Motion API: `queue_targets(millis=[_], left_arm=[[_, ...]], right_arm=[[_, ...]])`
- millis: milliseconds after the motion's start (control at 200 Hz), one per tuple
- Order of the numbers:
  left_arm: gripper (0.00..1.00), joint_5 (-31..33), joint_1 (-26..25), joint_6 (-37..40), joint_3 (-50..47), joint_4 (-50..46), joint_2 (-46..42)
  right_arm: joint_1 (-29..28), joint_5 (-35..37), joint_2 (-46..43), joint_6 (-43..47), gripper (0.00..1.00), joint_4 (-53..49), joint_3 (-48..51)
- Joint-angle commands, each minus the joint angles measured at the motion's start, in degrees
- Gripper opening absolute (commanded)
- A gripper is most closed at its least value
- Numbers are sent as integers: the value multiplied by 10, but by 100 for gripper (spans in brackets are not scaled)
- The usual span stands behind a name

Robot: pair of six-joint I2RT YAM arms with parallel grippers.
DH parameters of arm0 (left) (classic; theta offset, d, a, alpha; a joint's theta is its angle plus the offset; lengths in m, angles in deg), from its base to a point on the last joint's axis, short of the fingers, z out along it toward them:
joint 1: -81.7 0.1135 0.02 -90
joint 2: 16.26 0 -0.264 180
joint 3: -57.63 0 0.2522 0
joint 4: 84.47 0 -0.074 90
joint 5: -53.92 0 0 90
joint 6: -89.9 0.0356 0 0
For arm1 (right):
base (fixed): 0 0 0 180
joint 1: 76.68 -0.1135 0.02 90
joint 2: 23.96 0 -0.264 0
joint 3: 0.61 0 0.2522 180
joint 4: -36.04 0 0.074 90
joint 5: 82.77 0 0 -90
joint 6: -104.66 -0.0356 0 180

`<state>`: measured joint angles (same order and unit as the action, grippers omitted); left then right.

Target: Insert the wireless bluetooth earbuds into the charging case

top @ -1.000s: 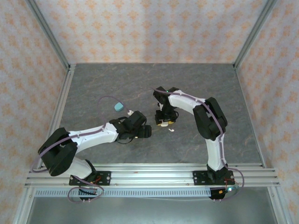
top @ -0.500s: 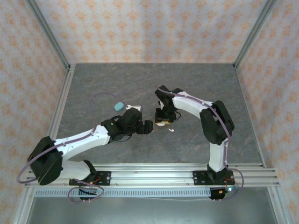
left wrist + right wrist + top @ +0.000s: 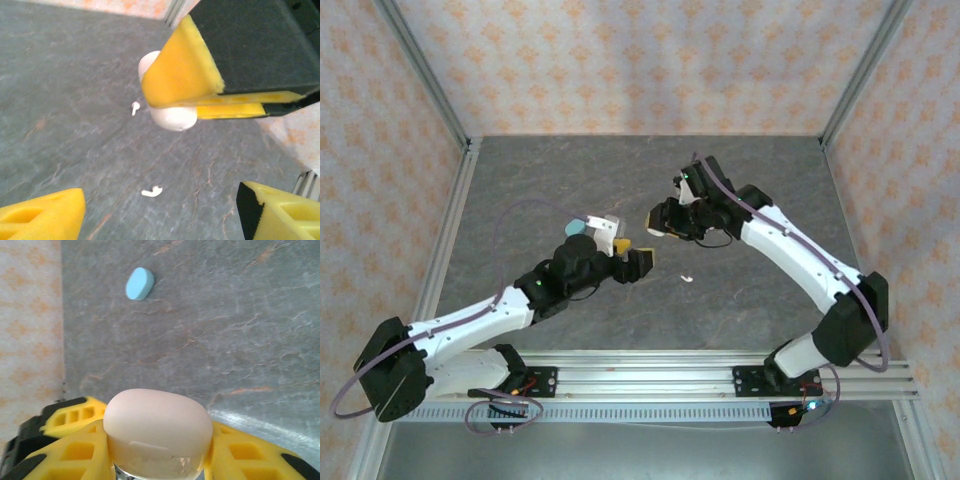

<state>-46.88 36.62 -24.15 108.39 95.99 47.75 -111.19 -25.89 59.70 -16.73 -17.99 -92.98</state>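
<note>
White plastic, smooth and rounded: this is the charging case. The right gripper is clamped on it, with the yellow pads pressing on both sides, and holds it above the table. I cannot tell if the lid is open. The left gripper is spread wide with nothing between its fingers, and it points toward the lifted case. Two white earbuds lie loose on the table under it, well apart from each other. A teal case lies flat farther to the left.

I judge that no earbud is in the case yet. For this step the right gripper should hold the case level and not squeeze more, because the shell is slippery and could shoot out. The left gripper should move to the lifted case and close on it. The case is smooth, so a slow and centred closing is needed, or it will flick away.

The table is grey, stone-like, with pale veins, flat and hard. Pale walls with an orange pattern and aluminium rails enclose it.
</note>
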Motion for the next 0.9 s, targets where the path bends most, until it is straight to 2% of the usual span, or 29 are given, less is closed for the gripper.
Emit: queue_targets(millis=[0,140,585,716,896], left_arm=[[73,-15,-4,14,3,109,16],[71,-17,-4,15,6,163,33],[58,-37,-4,8,49,170,72],[48,-36,-4,-1,55,170,76],[25,-37,-4,-13,63,163,83]], right_arm=[[-1,-27,-39,-55,40,27,17],[-1,-37,-67,-72,40,26,22],[-2,-53,-92,-89,41,28,41],[-1,-56,-97,-94,41,39,49],[-2,-57,-105,-99,41,49,52]])
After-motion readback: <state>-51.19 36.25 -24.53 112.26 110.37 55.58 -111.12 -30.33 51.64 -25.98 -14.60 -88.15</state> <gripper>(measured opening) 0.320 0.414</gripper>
